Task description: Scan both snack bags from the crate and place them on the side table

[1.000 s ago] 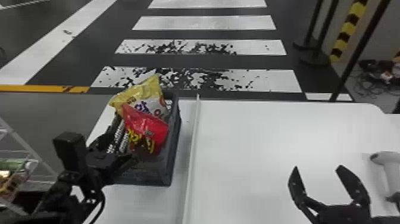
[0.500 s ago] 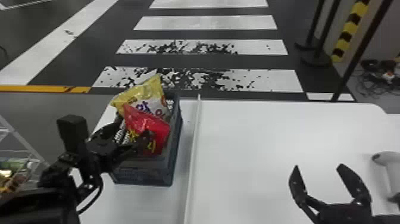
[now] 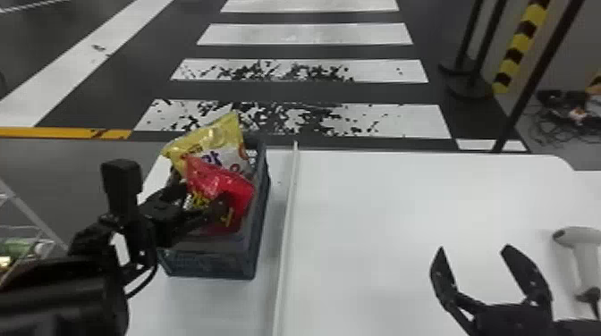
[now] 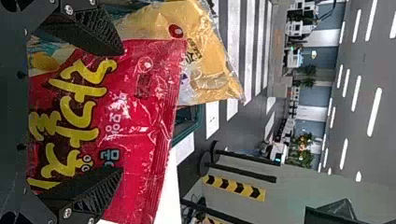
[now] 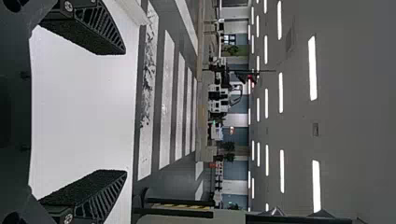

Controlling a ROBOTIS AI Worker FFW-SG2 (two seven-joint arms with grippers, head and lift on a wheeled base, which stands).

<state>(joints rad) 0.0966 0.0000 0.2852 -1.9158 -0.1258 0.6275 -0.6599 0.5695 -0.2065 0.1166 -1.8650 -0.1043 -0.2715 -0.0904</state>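
Left gripper spread around red snack bag at the crate; right gripper empty and released

Head view: The dark plastic crate (image 3: 210, 263) sits on a white table (image 3: 402, 201), holding two snack bags. The yellow snack bag (image 3: 214, 134) leans at the crate's far end, its top above the rim; the red snack bag (image 3: 241, 190) slants in front of it. The left gripper (image 3: 201, 200) is over the crate's left side, at the red snack bag. A raised white strip (image 3: 286, 245) runs just right of the crate. Well to the crate's right, the right gripper (image 3: 474, 247) is above the table, fingers parted, with a handheld scanner (image 3: 577, 250) farther right.

Left wrist view: The left gripper (image 4: 122, 111) has its fingers wide apart, with the red snack bag's printed face between them; it is not clamped. The yellow snack bag is behind the red one, partly covered by it at the crate.

Right wrist view: The right gripper (image 5: 125, 112) is unclenched, nothing between its fingers, with the white table behind them.
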